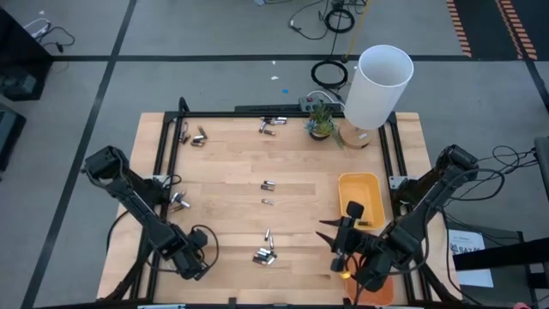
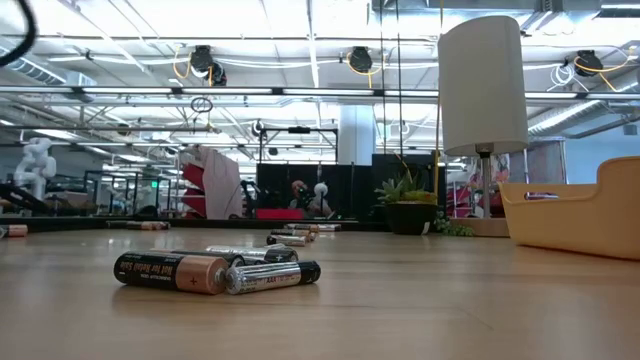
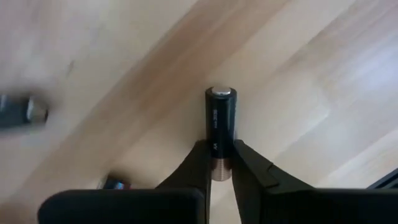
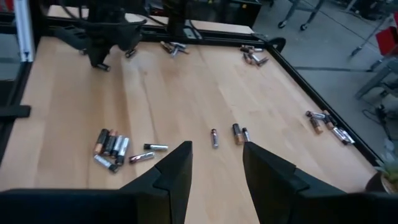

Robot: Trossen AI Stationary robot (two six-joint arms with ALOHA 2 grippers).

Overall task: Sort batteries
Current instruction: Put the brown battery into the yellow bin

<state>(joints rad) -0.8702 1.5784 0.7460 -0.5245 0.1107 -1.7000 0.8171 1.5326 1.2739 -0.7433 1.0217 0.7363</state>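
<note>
My left gripper is low over the table's near left part, shut on a dark battery with a copper-coloured end. My right gripper hovers open and empty above the near right part, beside the yellow tray. Loose batteries lie on the wood: a cluster near the front middle, three small ones at the centre, and groups along the far edge and left side. My left gripper pinches the battery's copper-coloured end between its two fingertips, coming steeply from above. The dark body reaches out beyond the fingertips to its silver end cap. Whether it rests on the wood or is lifted, I cannot tell.
A white lamp and a small plant stand at the far right. An orange tray shows under the right arm at the near edge. A black frame borders the table. Bare wood lies between the battery groups.
</note>
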